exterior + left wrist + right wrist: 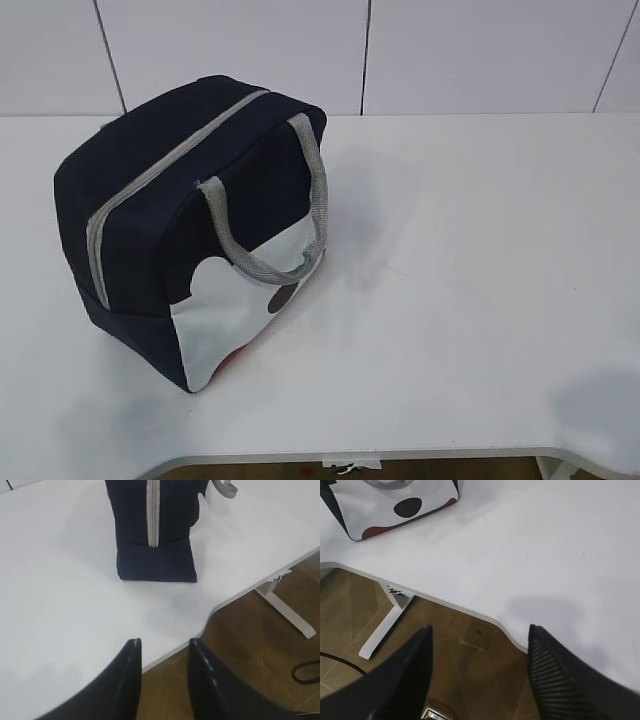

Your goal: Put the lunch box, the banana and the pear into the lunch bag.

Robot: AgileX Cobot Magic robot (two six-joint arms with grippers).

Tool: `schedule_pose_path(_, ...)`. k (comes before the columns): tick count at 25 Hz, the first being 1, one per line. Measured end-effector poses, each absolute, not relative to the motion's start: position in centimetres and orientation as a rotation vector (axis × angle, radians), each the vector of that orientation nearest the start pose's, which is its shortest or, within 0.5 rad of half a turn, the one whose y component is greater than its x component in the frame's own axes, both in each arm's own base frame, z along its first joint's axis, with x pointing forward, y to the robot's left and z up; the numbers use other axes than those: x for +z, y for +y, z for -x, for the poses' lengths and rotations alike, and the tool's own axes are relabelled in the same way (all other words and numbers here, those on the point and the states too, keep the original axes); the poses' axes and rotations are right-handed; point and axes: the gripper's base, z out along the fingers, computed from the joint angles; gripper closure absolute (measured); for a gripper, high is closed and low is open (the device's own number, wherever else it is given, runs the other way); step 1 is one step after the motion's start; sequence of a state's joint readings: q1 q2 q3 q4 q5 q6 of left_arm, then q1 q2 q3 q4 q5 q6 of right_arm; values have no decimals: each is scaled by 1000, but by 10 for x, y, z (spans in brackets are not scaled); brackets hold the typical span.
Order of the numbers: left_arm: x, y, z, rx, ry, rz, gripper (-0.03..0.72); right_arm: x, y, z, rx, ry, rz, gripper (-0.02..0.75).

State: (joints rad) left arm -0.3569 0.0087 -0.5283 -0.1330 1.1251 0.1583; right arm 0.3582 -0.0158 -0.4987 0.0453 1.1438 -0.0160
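**Lunch bag zipped, both arms held back at the table edge**

Lunch bag (190, 230), a boxy navy-blue fabric bag with a grey zipper, grey webbing handles and white side patches, stood upright on the left part of the white table (480, 300) in the exterior view. Its zipper ran closed along the top. No lunch box, banana or pear showed anywhere; whether they lay inside could not be told. Neither arm appeared in this view.

From the left wrist view, the bag (155, 535) stood end-on, well apart from the left gripper (164, 652), whose dark fingers (131, 665) were parted slightly and held nothing, hanging over the table's front edge.

From the right wrist view, only the bag's white, spotted lower corner (395, 507) showed, far from the right gripper (480, 635); its fingers (547, 665) were spread wide and empty.

The bag looked soft and light, likely to sag or slide if pushed. The webbing handle (300, 200) seemed the surest hold.
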Motion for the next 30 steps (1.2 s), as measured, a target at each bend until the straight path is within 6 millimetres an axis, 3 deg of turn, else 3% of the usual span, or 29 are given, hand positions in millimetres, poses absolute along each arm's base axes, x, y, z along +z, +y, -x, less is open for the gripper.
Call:
schedule_pose_path(10, 281, -7, 13, -256, 2029, -502, 445, 270, -7, 9, 142, 2081, 379, 271)
schedule_pose_path(20, 281, -10, 10, -98, 2065, -233, 446, 270, -7, 10, -46, 2108, 110, 271)
schedule_pose_path(30, 281, -10, 10, -79, 2066, -202, 448, 270, -7, 11, -75, 2110, 61, 271)
